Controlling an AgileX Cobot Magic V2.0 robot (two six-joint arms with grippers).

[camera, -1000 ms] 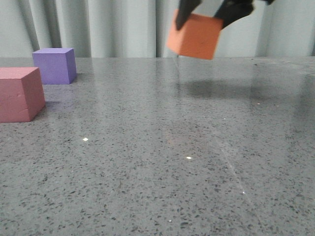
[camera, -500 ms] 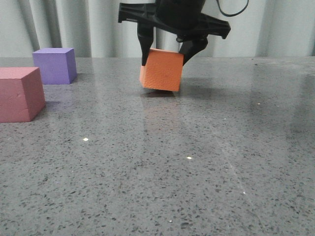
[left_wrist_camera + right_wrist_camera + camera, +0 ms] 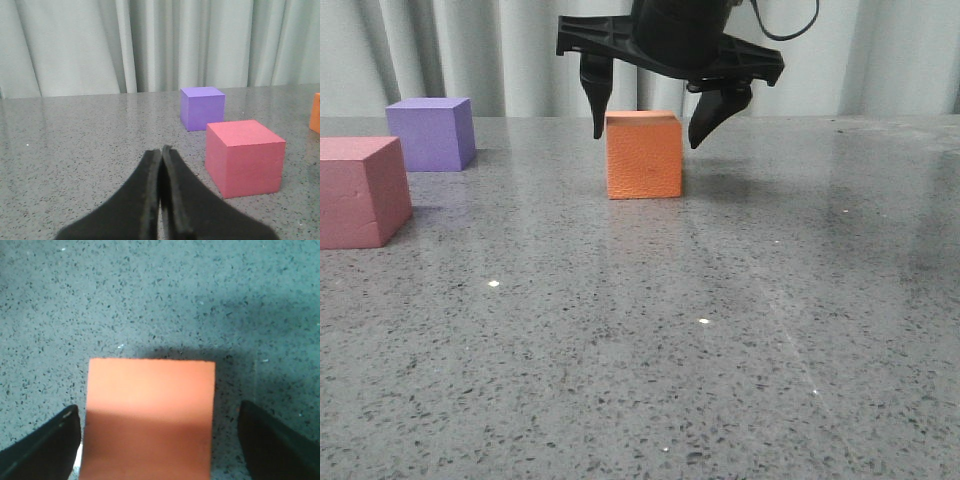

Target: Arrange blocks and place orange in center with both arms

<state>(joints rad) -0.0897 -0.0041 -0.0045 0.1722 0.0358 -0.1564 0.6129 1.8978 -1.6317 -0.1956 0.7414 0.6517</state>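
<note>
The orange cube sits flat on the grey speckled table, upright and square to the front camera, its pebbled face lit and a thin shadow under its base. It stands to the right of the other two blocks and well apart from them.

The right tool hangs directly over the cube with its jaws spread wide. One black fingertip points down just beside the cube's upper left edge, the other beside its upper right edge; neither appears to touch the foam. The right wrist view agrees: the cube lies between the two dark fingers, with a strip of table showing on each side, narrow on one side and broader on the other. So the right tool is open around the cube, holding nothing.

The purple cube stands far left, toward the back edge by the curtain. The pink cube sits nearer the camera at the left border, partly cut off. The two are near each other but not touching.

In the left wrist view, the left tool has its fingers pressed together with nothing between them. Beyond it stand the pink cube and, farther back, the purple cube. A sliver of the orange cube shows at the frame edge.
</note>
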